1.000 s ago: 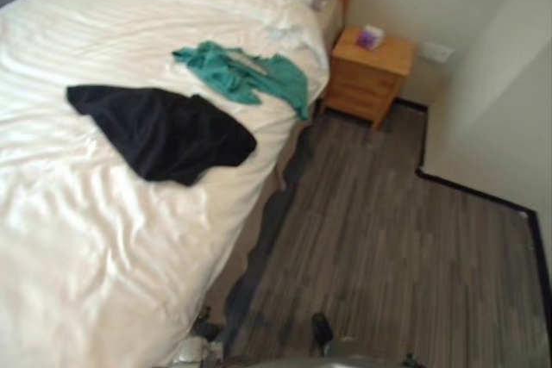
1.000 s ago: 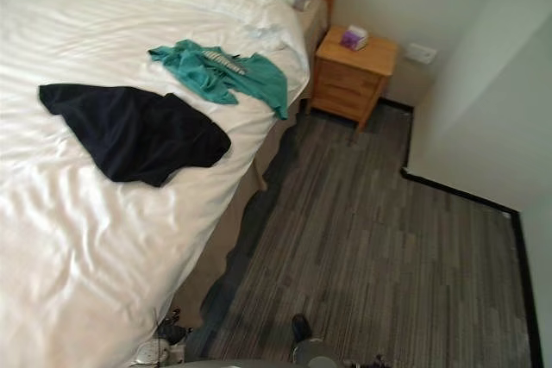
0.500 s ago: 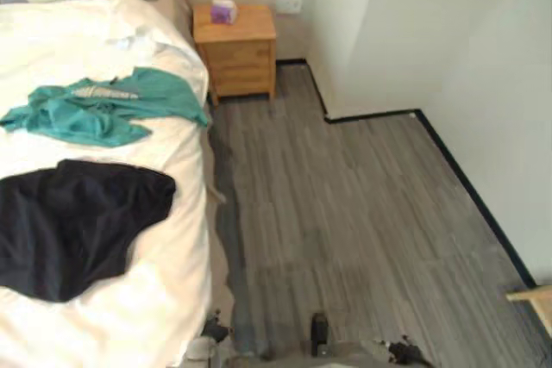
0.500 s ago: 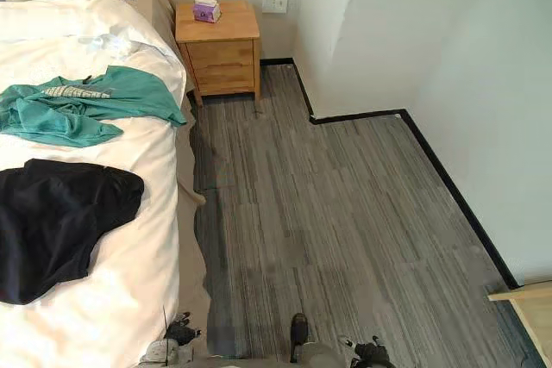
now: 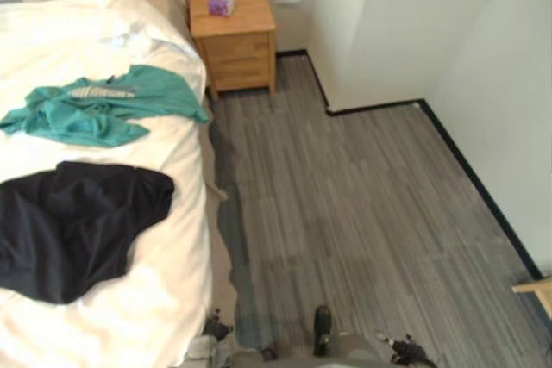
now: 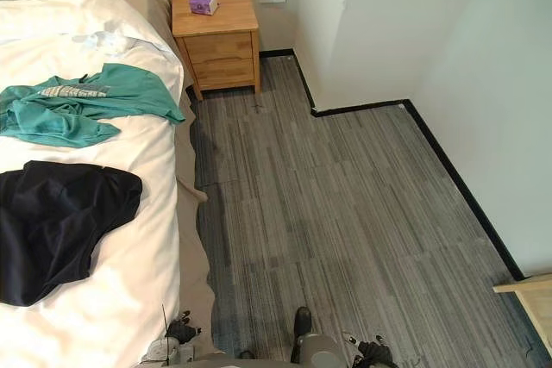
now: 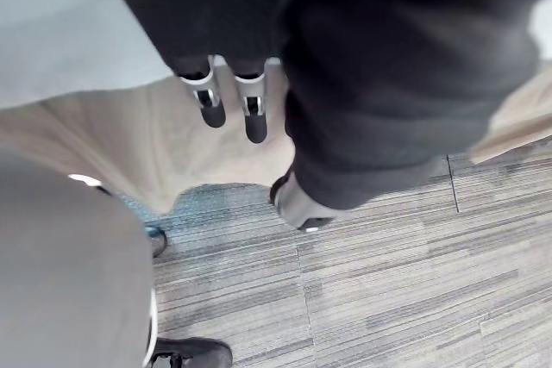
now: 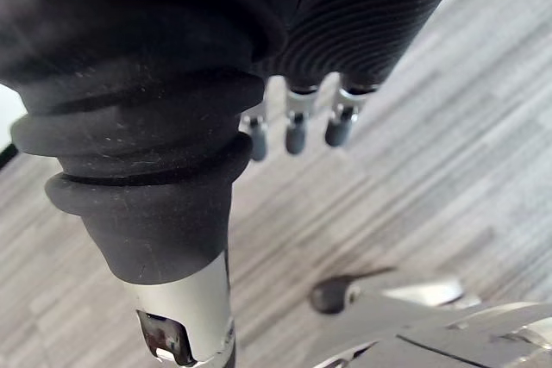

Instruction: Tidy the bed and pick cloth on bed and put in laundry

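Grey plank floor (image 6: pixel 345 213) lies open beside the bed (image 6: pixel 151 282) edge, nightstand (image 6: pixel 217 45) at the far end. Black cloth (image 6: pixel 52 221) and green cloth (image 6: pixel 78 109) lie on the bed near that edge, apart. Left hand (image 7: pixel 252 111) and right hand (image 8: pixel 296 125) hang empty, fingers relaxed.

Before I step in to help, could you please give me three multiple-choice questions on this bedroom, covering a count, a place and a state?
1. How many loose cloths lie on the bed? A one B two C four
2. Where is the purple box? A on the nightstand B on the bed C under the bed
3. How is the left hand? A curled round a cloth B open, holding nothing C shut in a fist
Answers: 1 B, a teal cloth and a black cloth lie there; 2 A, it sits on the nightstand's top; 3 B, its fingers hang straight, holding nothing.
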Motion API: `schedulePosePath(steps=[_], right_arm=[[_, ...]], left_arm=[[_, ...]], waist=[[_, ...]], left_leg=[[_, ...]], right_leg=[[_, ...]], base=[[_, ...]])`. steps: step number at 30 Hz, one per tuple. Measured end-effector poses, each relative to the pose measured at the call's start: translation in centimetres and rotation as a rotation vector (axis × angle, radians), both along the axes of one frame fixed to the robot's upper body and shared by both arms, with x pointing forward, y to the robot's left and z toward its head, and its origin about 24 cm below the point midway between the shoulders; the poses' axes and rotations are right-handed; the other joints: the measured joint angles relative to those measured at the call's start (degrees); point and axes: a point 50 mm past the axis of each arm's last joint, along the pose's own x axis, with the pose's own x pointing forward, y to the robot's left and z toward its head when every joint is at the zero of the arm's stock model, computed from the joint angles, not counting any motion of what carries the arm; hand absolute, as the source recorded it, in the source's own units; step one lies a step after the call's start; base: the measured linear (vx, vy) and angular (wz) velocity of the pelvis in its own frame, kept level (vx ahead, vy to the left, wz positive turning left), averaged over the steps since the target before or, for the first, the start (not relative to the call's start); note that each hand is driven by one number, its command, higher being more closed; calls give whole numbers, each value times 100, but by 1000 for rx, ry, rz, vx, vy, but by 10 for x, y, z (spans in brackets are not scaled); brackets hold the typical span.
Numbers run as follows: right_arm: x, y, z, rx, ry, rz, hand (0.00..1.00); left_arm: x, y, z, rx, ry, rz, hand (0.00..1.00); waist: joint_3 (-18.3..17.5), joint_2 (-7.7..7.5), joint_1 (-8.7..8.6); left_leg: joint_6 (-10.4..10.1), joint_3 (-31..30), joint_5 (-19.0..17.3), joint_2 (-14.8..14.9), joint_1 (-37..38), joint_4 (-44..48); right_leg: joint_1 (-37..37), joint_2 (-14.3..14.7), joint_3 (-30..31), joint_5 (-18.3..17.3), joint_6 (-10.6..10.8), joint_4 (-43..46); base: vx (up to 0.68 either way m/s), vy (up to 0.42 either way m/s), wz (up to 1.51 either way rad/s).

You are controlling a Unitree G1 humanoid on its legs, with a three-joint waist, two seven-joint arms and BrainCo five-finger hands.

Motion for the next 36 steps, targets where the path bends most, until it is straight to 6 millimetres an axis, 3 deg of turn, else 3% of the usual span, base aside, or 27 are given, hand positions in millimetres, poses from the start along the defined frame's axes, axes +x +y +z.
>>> schedulePosePath(steps=[2,3,4,5,6,7,9,12,15,16,17,18,20,21,23,24,25,26,27,29,30,33,34,35,36], right_arm=[[-2,3,-2,12,11,0,0],[-2,0,-1,-1,13,24,0],[-1,-4,0,-13,13,37,0],[1,-9,2,-30,14,54,0],[3,-11,3,-37,8,56,0],[10,-13,5,-41,-7,58,0],[19,-12,6,-40,-29,58,0],[25,-7,7,-31,-44,61,0],[26,-7,7,-34,-45,70,0],[25,-4,6,-30,-40,76,0],[24,-5,6,-33,-37,77,0],[25,0,5,-20,-40,83,0],[30,10,5,3,-58,92,0],[30,12,5,6,-56,100,0],[29,12,5,2,-53,114,0],[29,12,5,4,-52,118,0],[26,11,4,9,-48,116,0],[23,11,3,9,-43,112,0],[17,9,3,10,-42,97,0],[18,2,5,-13,-51,85,0],[17,0,5,-17,-51,81,0],[18,-1,6,-19,-57,70,0],[19,-1,7,-19,-66,65,0],[19,-1,7,-17,-66,64,0],[16,0,6,-14,-58,61,0]], left_arm=[[-1,5,1,-3,-16,52,0],[2,9,5,-8,-55,103,0],[4,8,6,-15,-74,123,0],[4,6,7,-29,-88,153,0],[5,4,7,-43,-97,174,0],[7,3,8,-52,-109,189,0],[11,4,9,-60,-123,201,0],[15,4,11,-59,-144,196,0],[15,3,11,-64,-142,192,0],[16,3,11,-64,-144,190,0],[17,4,11,-62,-143,186,0],[18,3,11,-60,-146,176,0],[19,11,13,-43,-147,178,0],[18,12,12,-44,-140,186,0],[12,12,10,-43,-123,192,0],[8,12,9,-42,-109,192,0],[6,13,8,-38,-97,187,0],[6,14,8,-36,-92,183,0],[4,13,6,-34,-71,162,0],[-2,13,3,-30,-38,155,0],[-2,12,3,-28,-30,140,0],[-2,14,3,-22,-31,140,0],[1,14,4,-21,-39,138,0],[1,13,4,-20,-42,136,0],[2,12,4,-24,-44,135,0]], waist=[[15,-94,3],[91,-31,3],[157,62,36],[223,148,97],[229,183,180],[245,210,200],[277,147,258],[307,81,327],[307,96,343],[289,106,444],[263,103,477],[225,-44,522],[210,-179,539],[189,-187,626],[127,-139,658],[85,-128,638],[65,-156,603],[62,-165,588],[59,-177,459],[110,-77,311],[117,-67,281],[122,-32,269],[122,-13,210],[119,-9,156],[118,-32,117]], left_leg=[[-79,3,-50,108,-422,1116],[-141,39,-18,393,-930,2489],[-119,53,97,602,-1128,3104],[18,8,460,836,-1436,3899],[-14,-127,516,850,-1774,4464],[-32,-296,227,699,-1981,4485],[49,-328,-15,496,-2188,3888],[-18,-164,61,256,-2259,1898],[-89,-145,976,119,-2256,-174],[151,14,1719,87,-2149,-469],[340,70,1836,57,-2060,-469],[746,148,1698,-86,-2037,-384],[1068,191,1459,-248,-2031,-84],[1119,217,1305,-317,-1905,-15],[1109,195,949,-351,-1554,-30],[1050,74,731,-369,-1361,-60],[1059,-92,585,-444,-1116,-122],[1065,-200,524,-487,-975,-165],[1061,-441,398,-556,-640,-196],[1036,-899,326,-575,-91,-355],[995,-1081,303,-518,177,-400],[719,-1394,143,-309,491,-345],[538,-1600,37,-145,577,-307],[447,-1682,-16,-61,601,-311],[289,-1797,-111,13,651,-315]], right_leg=[[37,-83,4,-247,-75,133],[204,-90,-54,-356,-95,43],[348,-36,-126,-364,-109,-59],[548,52,-139,-342,-144,-220],[662,92,46,-277,-242,-294],[721,93,287,-273,-261,-328],[821,24,564,-232,-325,-492],[1041,-104,809,-321,-187,-694],[1297,-182,849,-487,42,-860],[1556,-281,869,-686,245,-881],[1601,-315,869,-736,294,-875],[1621,-450,850,-749,340,-846],[1756,-648,765,-553,445,-802],[1809,-694,783,-419,583,-629],[1663,-692,807,-380,624,260],[1389,-704,805,-393,870,1163],[946,-797,816,-160,1295,2349],[700,-852,813,64,1393,2987],[294,-1011,628,-63,1363,4160],[-148,-1208,60,-571,1088,4907],[-376,-1235,-211,-958,802,4688],[-743,-982,-445,-1149,569,3371],[-961,-704,-228,-890,434,2022],[-1045,-601,-23,-600,412,1294],[-1121,-549,320,-63,497,269]], base=[[11,-169,-12],[23,-154,-24],[56,-105,-48],[108,-49,-69],[204,-66,-94],[203,-48,-93],[228,-35,-88],[269,14,-55],[487,92,-17],[432,110,-16],[675,172,-18],[356,85,-4],[603,140,21],[589,145,17],[439,135,6],[413,146,30],[315,105,37],[503,118,76],[445,67,103],[513,11,122],[536,-66,94],[388,-132,87],[418,-235,97],[522,-338,125],[481,-375,123]])
